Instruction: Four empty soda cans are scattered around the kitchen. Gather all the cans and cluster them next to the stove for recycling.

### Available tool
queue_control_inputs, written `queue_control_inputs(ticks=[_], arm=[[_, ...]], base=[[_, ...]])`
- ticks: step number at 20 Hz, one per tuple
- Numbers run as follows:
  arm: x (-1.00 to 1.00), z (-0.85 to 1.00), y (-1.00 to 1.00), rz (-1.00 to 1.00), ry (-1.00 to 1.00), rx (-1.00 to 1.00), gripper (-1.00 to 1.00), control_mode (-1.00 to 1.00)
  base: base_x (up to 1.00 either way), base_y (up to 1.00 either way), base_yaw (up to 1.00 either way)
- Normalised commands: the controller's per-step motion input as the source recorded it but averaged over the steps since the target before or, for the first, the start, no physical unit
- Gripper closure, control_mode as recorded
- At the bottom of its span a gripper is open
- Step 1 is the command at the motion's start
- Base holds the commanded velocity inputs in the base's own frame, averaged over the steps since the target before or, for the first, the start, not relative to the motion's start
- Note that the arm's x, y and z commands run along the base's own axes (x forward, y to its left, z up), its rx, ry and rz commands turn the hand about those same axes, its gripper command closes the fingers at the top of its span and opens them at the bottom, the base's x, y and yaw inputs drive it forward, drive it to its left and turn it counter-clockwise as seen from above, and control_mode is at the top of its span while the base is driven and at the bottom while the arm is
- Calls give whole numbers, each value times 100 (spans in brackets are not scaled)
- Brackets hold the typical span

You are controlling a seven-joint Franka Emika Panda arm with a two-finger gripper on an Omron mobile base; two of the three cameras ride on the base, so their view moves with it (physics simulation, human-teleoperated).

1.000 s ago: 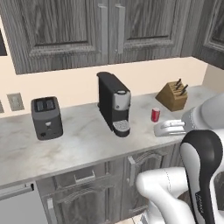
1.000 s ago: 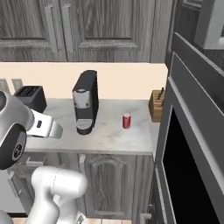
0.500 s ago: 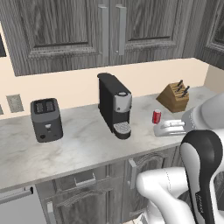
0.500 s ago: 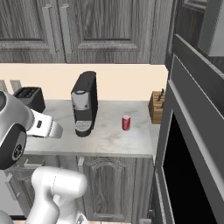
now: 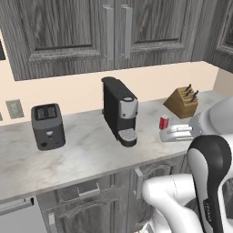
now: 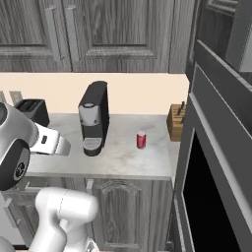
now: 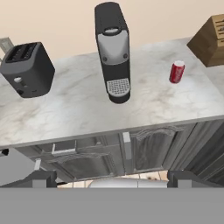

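One red soda can [image 5: 164,122] stands upright on the grey marble counter [image 5: 82,150], between the coffee machine and the knife block. It is right of centre in the right base view [image 6: 141,140] and at the upper right in the hand view [image 7: 176,71]. My gripper [image 7: 113,178] is open, its dark fingertips [image 7: 43,178] set wide apart with nothing between them. It hovers in front of the counter, well short of the can. The stove and the other cans are out of view.
A black coffee machine [image 5: 119,110] stands mid-counter, a dark toaster [image 5: 47,126] to its left and a wooden knife block [image 5: 183,101] at the right end. A tall oven unit [image 6: 216,172] closes off the right side. Cabinet doors and drawers [image 7: 144,151] run below the counter.
The whole picture has slid slightly downward in both base views, so the base has crept toward the counter. The can and appliances keep their places on the counter.
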Motion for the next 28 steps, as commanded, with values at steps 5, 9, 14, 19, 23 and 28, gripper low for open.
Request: queue_control_inputs(ticks=[5, 9, 14, 19, 23, 28], arm=[[0, 0, 0, 0, 0, 0, -100, 100], [0, 0, 0, 0, 0, 0, -100, 100], [5, -4, -3, 0, 2, 0, -100, -100], [18, -18, -30, -2, 12, 0, -100, -100], [26, -21, -27, -9, 11, 0, -100, -100], [28, -4, -14, -15, 4, -1, -100, -100]], base=[[31, -17, 0], [35, -12, 0], [27, -10, 0], [0, 0, 0], [0, 0, 0], [0, 0, 0]])
